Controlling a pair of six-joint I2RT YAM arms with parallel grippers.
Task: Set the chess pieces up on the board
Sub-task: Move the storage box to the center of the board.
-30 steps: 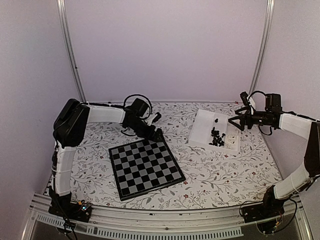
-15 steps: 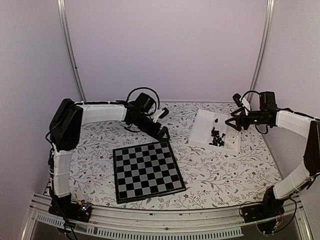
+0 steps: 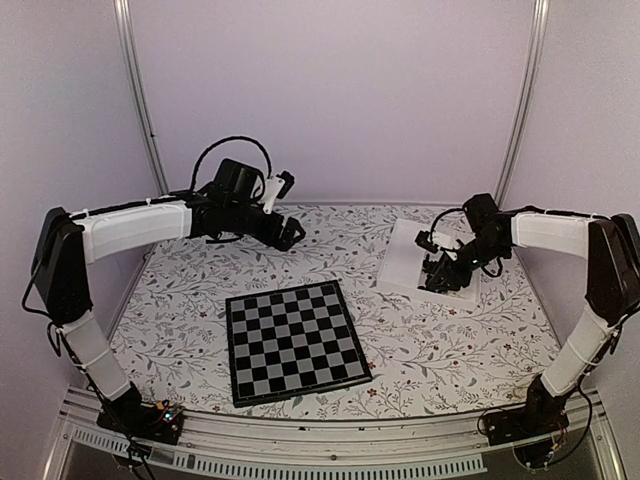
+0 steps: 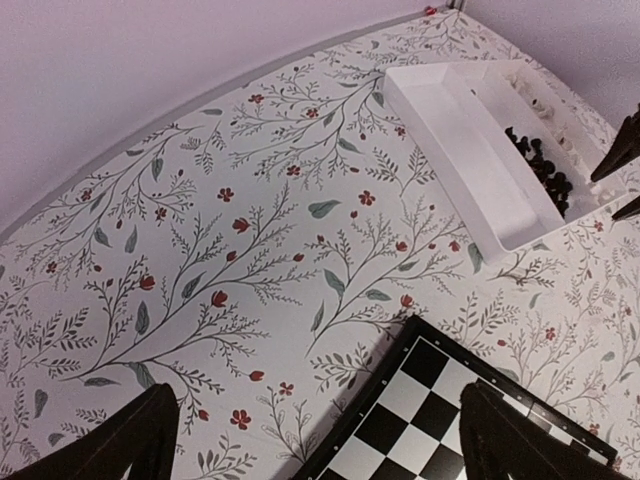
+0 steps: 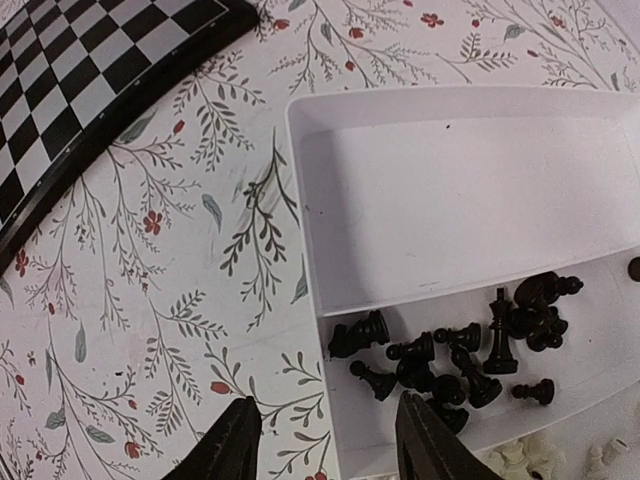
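The board (image 3: 295, 340) lies flat at the table's middle with no pieces on it; its corner (image 4: 440, 415) shows in the left wrist view. The black chess pieces (image 5: 455, 355) lie tumbled in a narrow compartment of the white tray (image 5: 450, 190). My right gripper (image 5: 335, 450) hangs low over the tray's near corner, open. One finger is over the table and the other over the pieces, with nothing gripped. In the top view it is my right gripper (image 3: 437, 272) that covers most of the pile. My left gripper (image 3: 288, 237) is wide open and empty, raised behind the board.
Pale cream pieces (image 5: 530, 462) lie in the tray's outermost compartment. The tray's large compartment (image 4: 465, 150) holds nothing. The table (image 3: 400, 340) has a floral cloth, with pale walls at the back and both sides.
The board has turned a little squarer to the table edge. My left arm has lifted off it and swung toward the back. My right gripper has dropped onto the tray and its jaws have narrowed.
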